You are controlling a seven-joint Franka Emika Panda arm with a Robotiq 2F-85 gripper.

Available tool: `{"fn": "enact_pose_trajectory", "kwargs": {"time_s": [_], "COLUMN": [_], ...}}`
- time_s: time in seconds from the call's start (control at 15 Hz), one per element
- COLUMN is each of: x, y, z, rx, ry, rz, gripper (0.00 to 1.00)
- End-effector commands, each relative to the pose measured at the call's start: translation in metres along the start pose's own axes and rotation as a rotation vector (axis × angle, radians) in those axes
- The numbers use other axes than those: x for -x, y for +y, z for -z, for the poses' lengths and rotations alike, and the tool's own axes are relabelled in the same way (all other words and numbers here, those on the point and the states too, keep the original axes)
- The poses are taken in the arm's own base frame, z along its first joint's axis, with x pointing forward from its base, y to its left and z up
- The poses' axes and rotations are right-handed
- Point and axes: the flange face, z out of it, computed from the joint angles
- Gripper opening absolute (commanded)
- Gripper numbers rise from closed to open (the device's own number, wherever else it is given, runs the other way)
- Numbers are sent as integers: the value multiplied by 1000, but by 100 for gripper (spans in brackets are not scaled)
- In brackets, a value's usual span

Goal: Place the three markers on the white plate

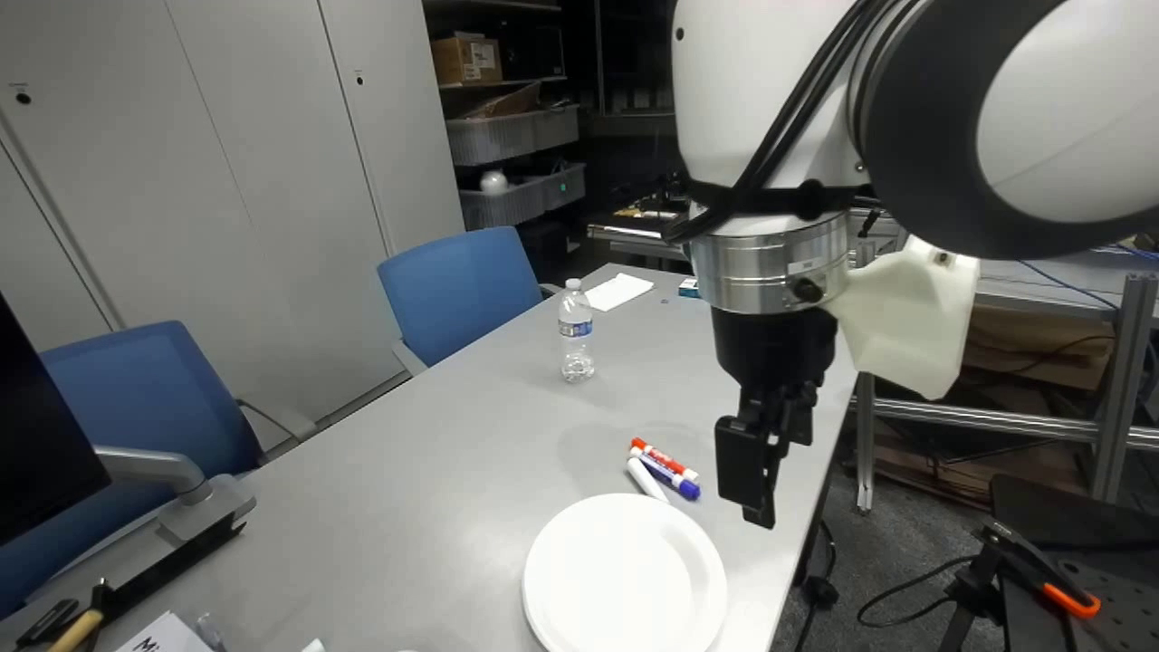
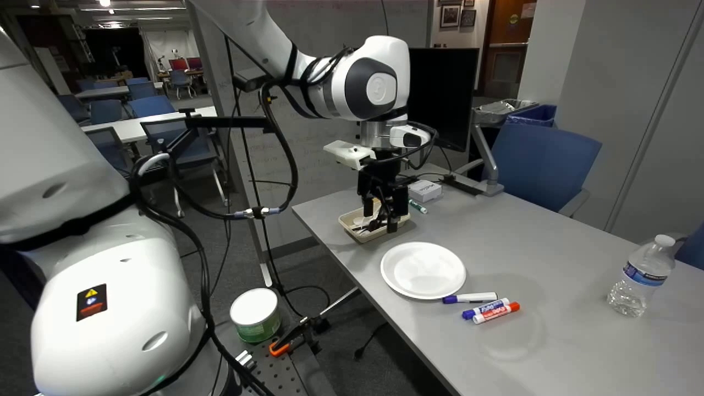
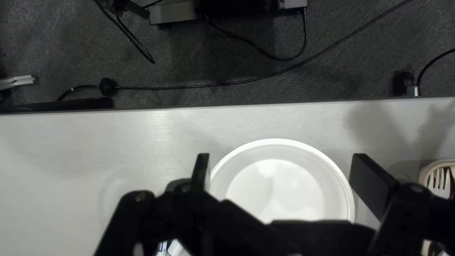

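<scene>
Well, in an exterior view the gripper (image 1: 770,471) hangs in the air, pointing down, and the three markers (image 1: 664,472) lie bunched on the table (image 1: 435,489), to the left of the jaws as pictured. The white plate (image 1: 625,580) sits just beside them, its lower edge cut off by the frame; whether the marker nearest it touches the rim is hard to tell.

In an exterior view the jaws are seen in front of a tray (image 2: 369,236) and hide part of it (what it holds is hard to sort out). The markers lie past the plate, well apart from the jaws, one with its blue cap close to the rim and two side by side.

In the wrist view the jaws stand wide apart, gripping nothing. The plate shows in the gap between them, its bottom part hidden behind the gripper's dark body. Only slivers of markers peep in below, blurred and cut short.
</scene>
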Motion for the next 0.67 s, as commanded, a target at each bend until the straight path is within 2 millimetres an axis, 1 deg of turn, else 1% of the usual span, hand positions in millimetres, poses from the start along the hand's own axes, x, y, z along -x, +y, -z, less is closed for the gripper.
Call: {"fn": "enact_pose_trajectory", "kwargs": {"time_s": [0.0,0.2,0.27,0.4,0.6], "x": [-2,-4,-8,-15,-29], "y": [0,-3,0,12,40], "z": [1,3,5,9,13], "rx": [-1,10,9,21,14], "ry": [0,6,4,14,29], "rz": [0,8,17,22,18], "gripper": [100,100,100,100,100]}}
